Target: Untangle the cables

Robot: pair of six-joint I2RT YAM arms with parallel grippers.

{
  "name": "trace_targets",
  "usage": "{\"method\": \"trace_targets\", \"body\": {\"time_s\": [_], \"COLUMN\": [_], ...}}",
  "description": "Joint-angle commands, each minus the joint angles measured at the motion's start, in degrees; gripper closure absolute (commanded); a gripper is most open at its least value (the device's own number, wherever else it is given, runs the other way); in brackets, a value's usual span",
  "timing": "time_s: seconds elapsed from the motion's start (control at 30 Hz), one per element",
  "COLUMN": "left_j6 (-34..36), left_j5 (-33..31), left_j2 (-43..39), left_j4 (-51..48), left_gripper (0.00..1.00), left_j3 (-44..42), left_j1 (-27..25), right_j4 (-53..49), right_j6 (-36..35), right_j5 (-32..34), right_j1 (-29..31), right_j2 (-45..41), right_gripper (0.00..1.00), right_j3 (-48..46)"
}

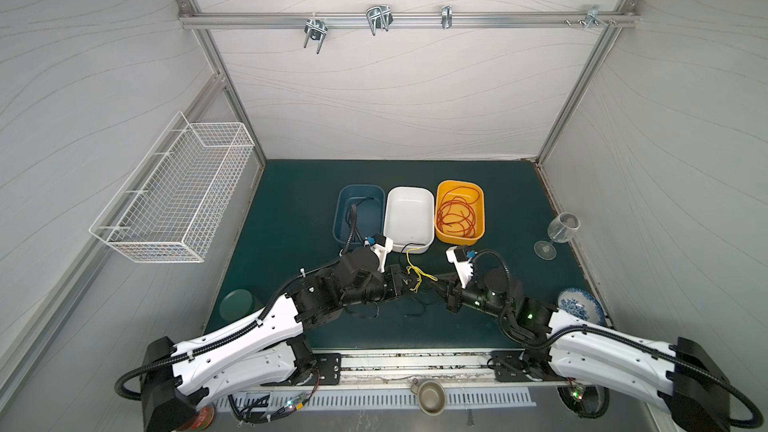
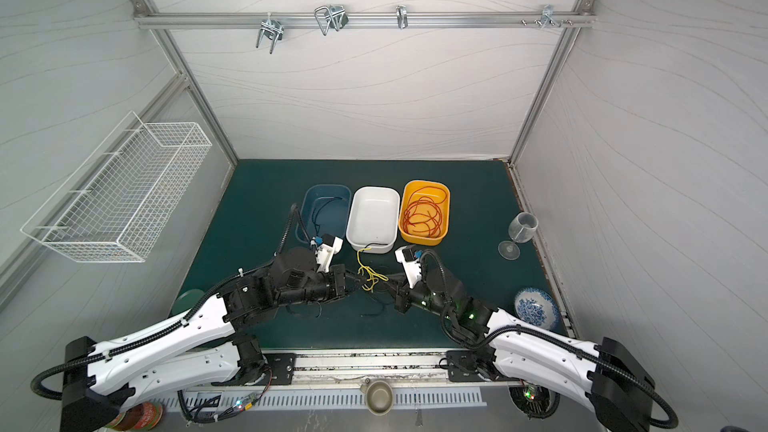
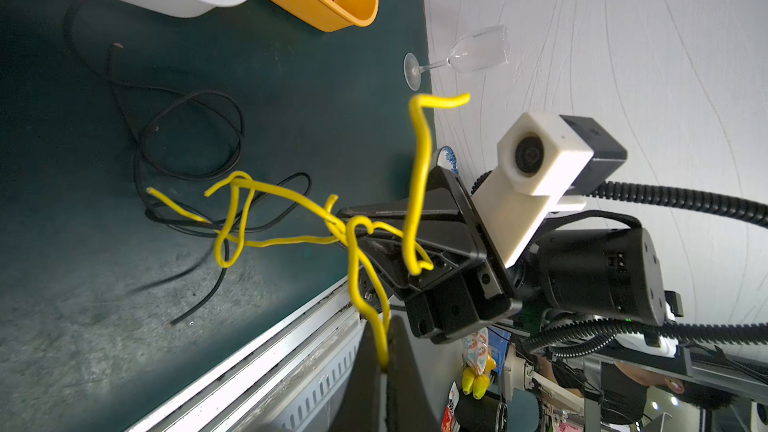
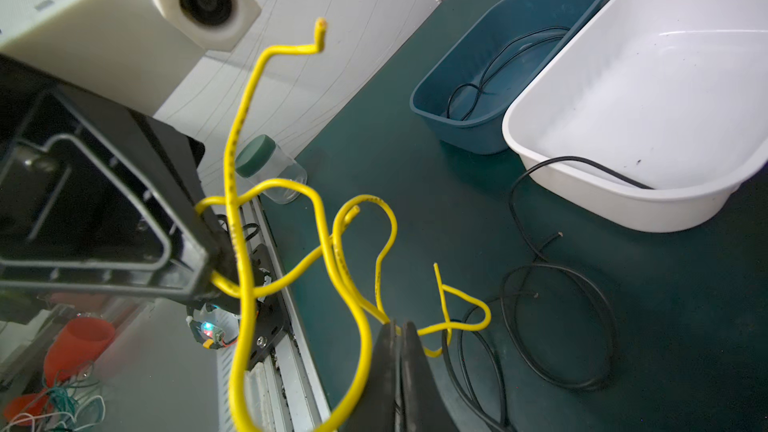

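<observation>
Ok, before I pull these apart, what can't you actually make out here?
- yellow cables: crossings too small in both top views.
- left gripper: fingers cut off by the left wrist view's edge; grip depth unseen.
- right gripper: strands pinched, one or two, unclear.
- black cables: partly under the arms in both top views.

Probably a robotics lab cell: aluminium frame [image 1: 409, 19], white panel walls [image 1: 395, 97], green mat [image 1: 291, 201].
</observation>
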Motion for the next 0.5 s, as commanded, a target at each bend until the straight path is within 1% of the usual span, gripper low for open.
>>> {"method": "trace_targets", "body": {"time_s": [0.0, 0.1, 0.33, 0.47], "left_j6": [-0.59, -0.82, -1.65, -2.28], "left_j5": [0.25, 0.03, 0.5, 0.85], "left_j2": [-0.45, -0.55, 0.15, 0.32], "left_j4": [3.04, 3.12, 4.51, 5.33], "left_gripper": [1.0, 1.0, 1.0, 1.0], "left_j3": [1.56, 1.48, 2.26, 2.63], "left_j1": [0.33, 0.32, 0.33, 0.31], "right_j4": [3.39, 4.84, 10.38, 13.39], "right_j6": [-0.02, 0.07, -0.62, -1.47], "right_j5": [0.12, -0.22, 0.04, 2.19], "right_j1": [0.49, 0.88, 3.03, 4.07], "right_j2": [-0.74, -0.35, 3.55, 7.0], "right_gripper": [0.77, 0.67, 0.61, 0.6], "right_j3": [-0.58, -0.87, -1.26, -1.31]}}
